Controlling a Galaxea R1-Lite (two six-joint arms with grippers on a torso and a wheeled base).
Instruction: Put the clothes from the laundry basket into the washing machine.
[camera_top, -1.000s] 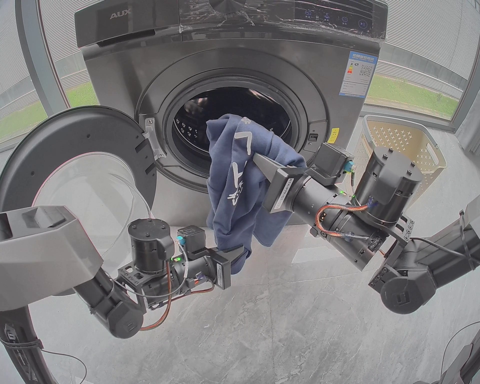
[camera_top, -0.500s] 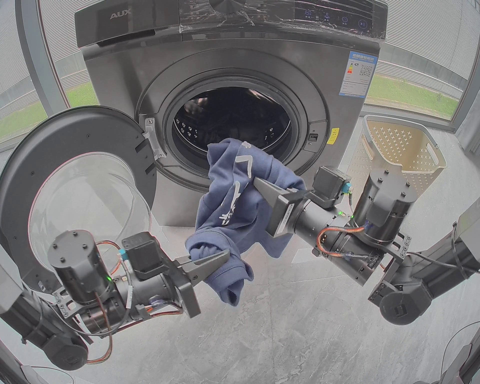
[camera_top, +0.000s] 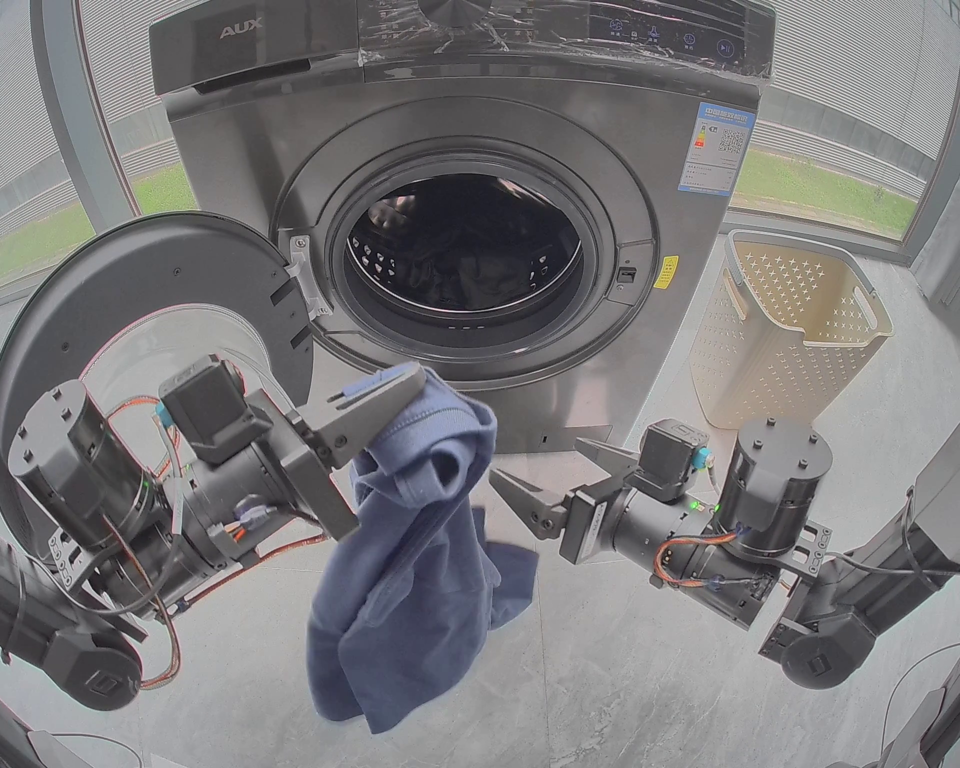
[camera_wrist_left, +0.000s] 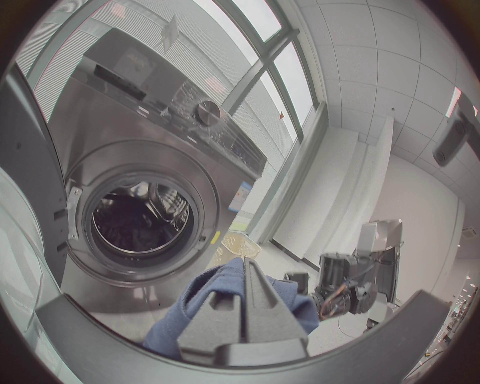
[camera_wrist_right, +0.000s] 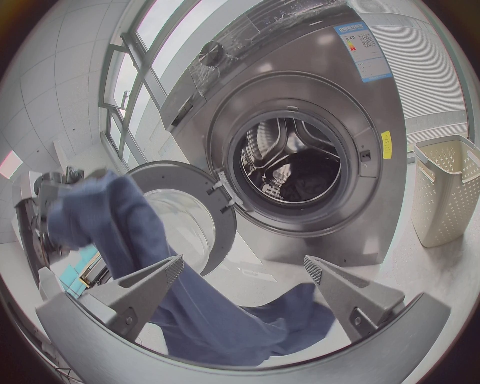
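Observation:
A blue garment (camera_top: 410, 570) hangs from my left gripper (camera_top: 395, 385), which is shut on its top fold (camera_wrist_left: 227, 280) just below the open drum (camera_top: 462, 245) of the grey washing machine (camera_top: 460, 120). Its lower end hangs free above the floor. My right gripper (camera_top: 555, 478) stands open to the right of the cloth, its fingers (camera_wrist_right: 150, 280) spread wide with nothing between them; the garment (camera_wrist_right: 200, 320) hangs in front of it. Dark clothes (camera_wrist_right: 307, 180) lie inside the drum. The cream laundry basket (camera_top: 795, 325) stands right of the machine.
The machine's round door (camera_top: 150, 300) is swung open to the left, close behind my left arm. Grey marbled floor (camera_top: 620, 680) spreads in front. Windows run behind the machine.
My right gripper let go of the garment, opened and dropped back to the lower right. My left gripper rose with the cloth, which now hangs from it alone.

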